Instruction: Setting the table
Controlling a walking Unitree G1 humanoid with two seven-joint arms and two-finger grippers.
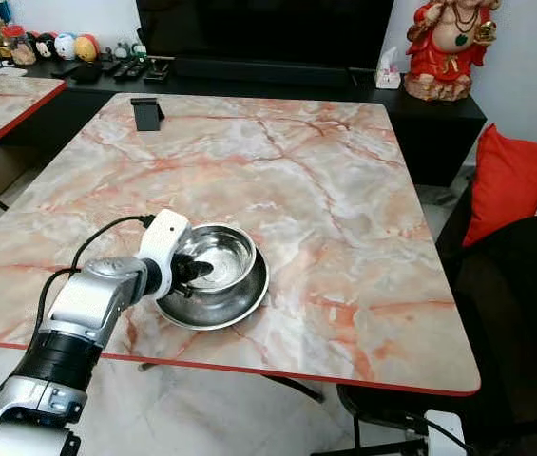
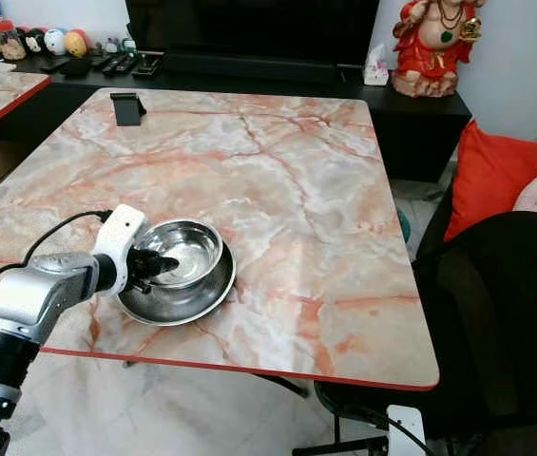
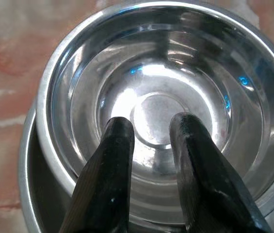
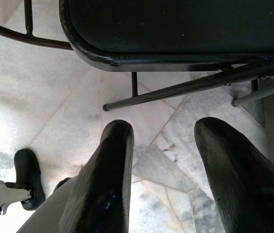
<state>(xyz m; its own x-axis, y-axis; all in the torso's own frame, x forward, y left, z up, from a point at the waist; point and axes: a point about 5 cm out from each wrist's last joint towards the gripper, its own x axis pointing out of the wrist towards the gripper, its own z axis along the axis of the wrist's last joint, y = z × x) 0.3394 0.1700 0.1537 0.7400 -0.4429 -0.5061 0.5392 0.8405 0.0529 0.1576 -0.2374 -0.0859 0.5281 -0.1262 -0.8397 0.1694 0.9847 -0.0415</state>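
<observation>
The left gripper (image 1: 201,269) is at the near edge of the table (image 1: 344,218). Its two black fingers (image 3: 112,160) reach over the rim and down into a steel bowl (image 1: 219,258). In the left wrist view there is a narrow gap between the fingers, and nothing is held between them; the tips hang above the flat bottom of the bowl, and I cannot tell if they touch the metal. The bowl sits inside a second, wider steel bowl (image 1: 239,302), whose rim shows around it on the near side. Both stand on the pink marble top, near its red front edge and toward the robot's left.

The right gripper (image 4: 163,141) hangs low beside the table. Its fingers are spread apart and hold nothing. Under them is the pale tiled floor (image 4: 54,97), and the dark seat and metal legs of a chair (image 4: 175,29).

To the right of the table stands a black chair (image 1: 515,313) with a red cushion (image 1: 515,180) behind it. At the far left corner of the table stands a small black stand (image 1: 146,112). Beyond the table is a low black cabinet (image 1: 430,123) with a dark screen (image 1: 263,28), a tissue box (image 1: 388,72), a red figure (image 1: 449,43) and some small round toys (image 1: 68,46).
</observation>
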